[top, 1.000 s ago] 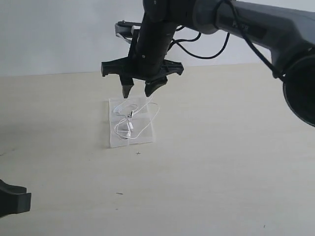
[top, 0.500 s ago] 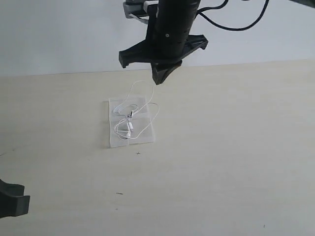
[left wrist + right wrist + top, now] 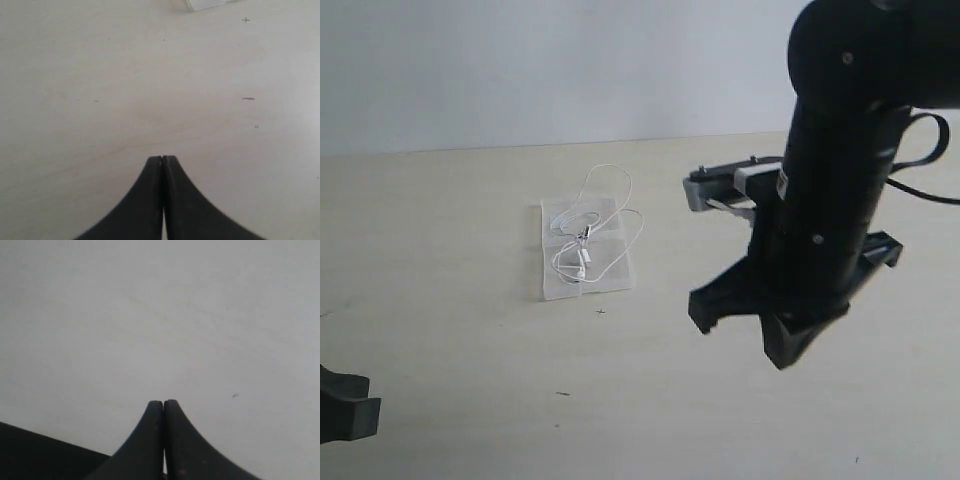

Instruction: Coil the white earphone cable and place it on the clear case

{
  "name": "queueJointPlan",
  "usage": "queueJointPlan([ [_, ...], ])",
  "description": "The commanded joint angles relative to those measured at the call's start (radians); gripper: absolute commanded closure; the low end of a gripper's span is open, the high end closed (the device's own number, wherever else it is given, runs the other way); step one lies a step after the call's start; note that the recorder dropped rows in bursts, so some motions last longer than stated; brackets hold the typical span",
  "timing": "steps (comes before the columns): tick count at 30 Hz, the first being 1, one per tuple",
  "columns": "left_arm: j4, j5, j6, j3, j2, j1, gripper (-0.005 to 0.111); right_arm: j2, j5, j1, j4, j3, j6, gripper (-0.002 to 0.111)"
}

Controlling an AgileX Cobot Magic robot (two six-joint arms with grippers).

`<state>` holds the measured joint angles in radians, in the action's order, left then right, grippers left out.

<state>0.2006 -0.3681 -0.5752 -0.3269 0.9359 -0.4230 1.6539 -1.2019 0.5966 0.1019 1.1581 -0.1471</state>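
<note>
Lying loosely coiled on small flat transparent plastic case [image 3: 552, 286], mid-bench [image 3: 470, 350]: long thin white earphone cable [image 3: 585, 245], one loop spilling past an edge. Pressed together, empty, well apart from it: left pincer [image 3: 163, 159], right pincer [image 3: 163, 403]. Liable to spring open and slide off slick plastic.

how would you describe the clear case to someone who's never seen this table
In the exterior view, on the pale table, look left of the big black arm. The clear case is the flat transparent rectangle lying there, the only thing with the white earphone cable looped on top.
</note>
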Motion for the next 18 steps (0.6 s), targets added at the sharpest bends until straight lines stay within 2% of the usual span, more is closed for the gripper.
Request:
queueJointPlan([
  [1,0.007,-0.002,0.003,0.004,-0.005,0.004,0.107,-0.025,0.017,-0.003,0.001,-0.067,0.007,0.108],
  [11,0.007,0.001,0.003,0.004,-0.005,0.004,0.107,-0.032,0.119,-0.003,0.028,-0.069,0.006,0.108],
  [18,0.007,0.001,0.003,0.004,-0.005,0.004,0.107,-0.279,0.328,-0.003,0.028,-0.069,0.008,0.108],
])
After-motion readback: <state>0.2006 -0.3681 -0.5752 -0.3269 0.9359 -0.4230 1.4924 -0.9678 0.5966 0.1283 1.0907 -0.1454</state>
